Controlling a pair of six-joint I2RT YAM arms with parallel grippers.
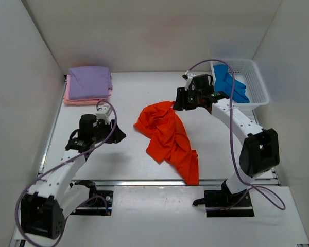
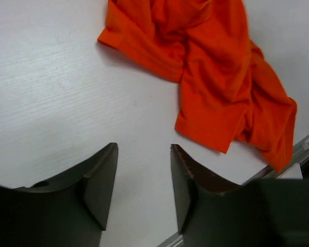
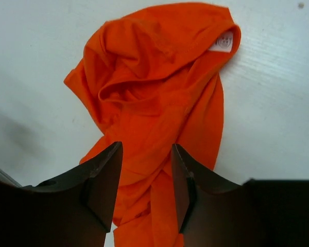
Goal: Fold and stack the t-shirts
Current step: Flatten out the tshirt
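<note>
The orange t-shirt [image 1: 167, 136] is being seen crumpled, its neck label [image 3: 224, 41] showing; the left gripper [image 2: 143, 149] beside it and the right gripper [image 3: 147, 145] above it are being held released, empty

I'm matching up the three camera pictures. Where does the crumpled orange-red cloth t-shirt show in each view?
Top external: the crumpled orange-red cloth t-shirt lies near the centre of the white tabletop, running down towards the near edge.
Left wrist: upper right of the picture, trailing towards the right edge.
Right wrist: middle of the picture, from near the top down to the bottom edge.
Shared landmark: the white tabletop under the shirt.
</note>
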